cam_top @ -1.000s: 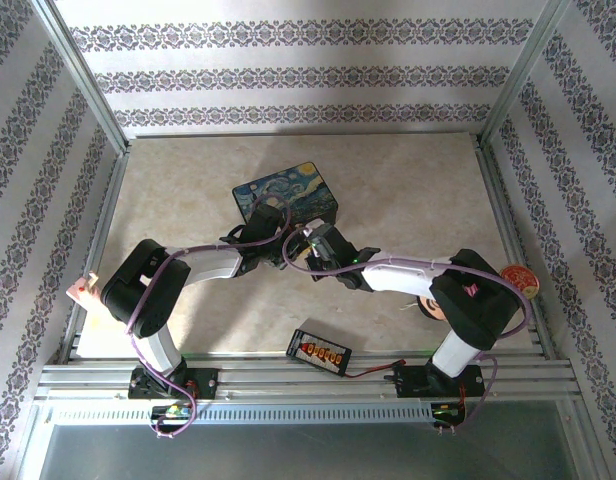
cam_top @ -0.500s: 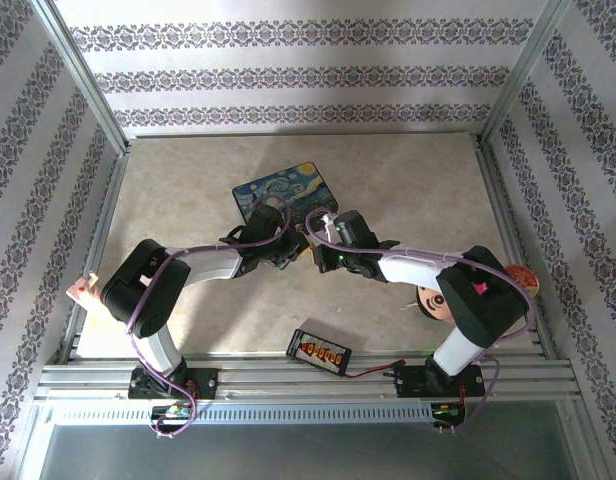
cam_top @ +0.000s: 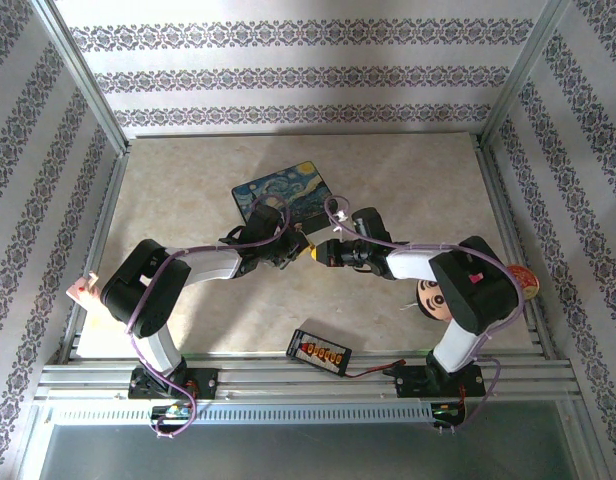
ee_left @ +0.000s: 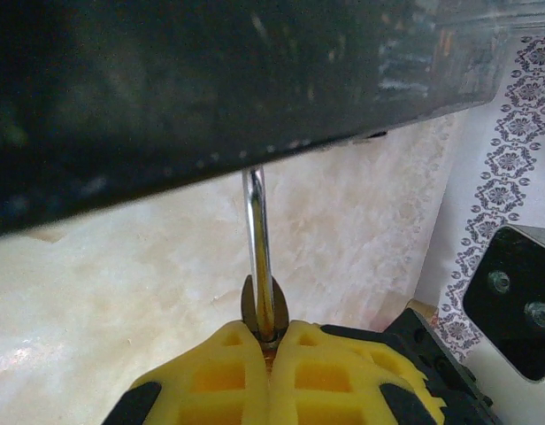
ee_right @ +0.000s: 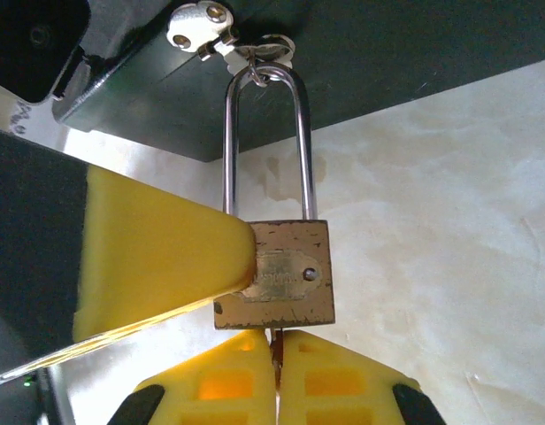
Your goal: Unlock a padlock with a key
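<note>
Seen from above, two robot arms reach toward each other over a pale marbled surface (cam_top: 408, 190) and meet just in front of a dark blue box (cam_top: 293, 195) painted with swirls. The left hand (cam_top: 291, 247) and right hand (cam_top: 328, 252) nearly touch, with a small brass padlock (ee_right: 274, 274) held in the air between them. In the right wrist view the padlock hangs upright. Its scuffed brass body faces the camera, and both legs of its long silver shackle are seated in the body. One of the left hand's yellow fingers (ee_right: 157, 257) presses against the left side of the body, but the left hand is not clenched on the padlock. The right hand's own yellow fingers are squeezed together directly under the padlock. They grasp a thin key (ee_right: 276, 341) whose visible sliver runs up to the lock's underside. A small ring (ee_right: 272, 49) is looped through the top of the shackle and hangs from the box's latch. Near the front edge of the surface lies a black strip (cam_top: 319, 351) with orange plugs. A round gold-red tin (cam_top: 518, 278) sits at the right edge, partly behind the right arm.
</note>
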Controlling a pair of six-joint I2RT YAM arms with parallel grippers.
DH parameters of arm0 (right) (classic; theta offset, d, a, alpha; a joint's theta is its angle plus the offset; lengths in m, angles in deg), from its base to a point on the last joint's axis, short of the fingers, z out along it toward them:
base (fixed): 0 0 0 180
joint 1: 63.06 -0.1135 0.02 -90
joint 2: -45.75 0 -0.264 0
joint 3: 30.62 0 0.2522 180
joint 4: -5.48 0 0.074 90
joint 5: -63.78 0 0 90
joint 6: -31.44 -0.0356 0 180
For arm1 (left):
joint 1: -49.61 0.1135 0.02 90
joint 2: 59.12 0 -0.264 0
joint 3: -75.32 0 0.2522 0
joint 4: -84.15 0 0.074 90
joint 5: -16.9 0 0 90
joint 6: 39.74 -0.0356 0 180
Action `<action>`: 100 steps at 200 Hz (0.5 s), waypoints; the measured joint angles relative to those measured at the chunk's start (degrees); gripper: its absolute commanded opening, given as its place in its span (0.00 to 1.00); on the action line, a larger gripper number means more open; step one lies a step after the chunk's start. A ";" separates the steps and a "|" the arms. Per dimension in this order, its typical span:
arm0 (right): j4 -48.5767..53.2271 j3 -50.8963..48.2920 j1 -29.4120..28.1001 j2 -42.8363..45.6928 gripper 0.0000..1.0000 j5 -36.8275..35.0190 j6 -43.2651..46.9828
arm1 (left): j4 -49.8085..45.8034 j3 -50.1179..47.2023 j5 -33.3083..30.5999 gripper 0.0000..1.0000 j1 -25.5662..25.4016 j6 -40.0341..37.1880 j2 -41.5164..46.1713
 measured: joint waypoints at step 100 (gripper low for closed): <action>-9.84 -1.53 1.86 -2.23 0.00 3.78 -6.67 | 1.22 -1.18 1.60 0.57 0.04 1.73 1.20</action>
